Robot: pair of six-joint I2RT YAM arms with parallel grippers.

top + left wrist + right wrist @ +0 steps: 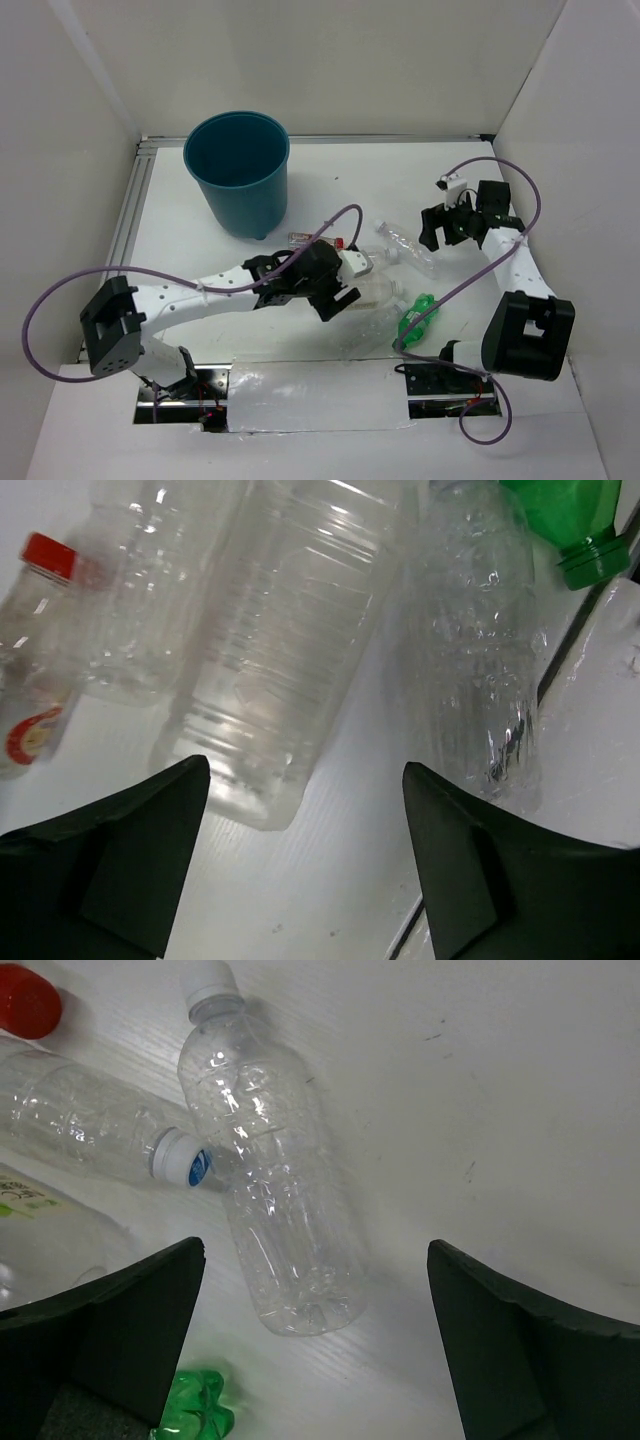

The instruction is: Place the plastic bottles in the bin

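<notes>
top external view: the bin (238, 170) is standing upright at the back left of the white table (180, 250), teal-blue, round, tapered and open-mouthed. to its right the left gripper (335, 292) is hovering over the plastic bottles (375, 292), which are lying on their sides near the table's middle, the nearest close beside the bin; its fingers are spreading wide, gripping nothing. in the left wrist view a red-capped bottle (35, 670) is lying leftmost, then a wide ribbed clear bottle (280, 650), a crinkled clear bottle (480, 650) and a green bottle (575, 525). the right gripper (452, 228) is hanging with fingers apart above a white-capped clear bottle (270, 1180), holding nothing.
</notes>
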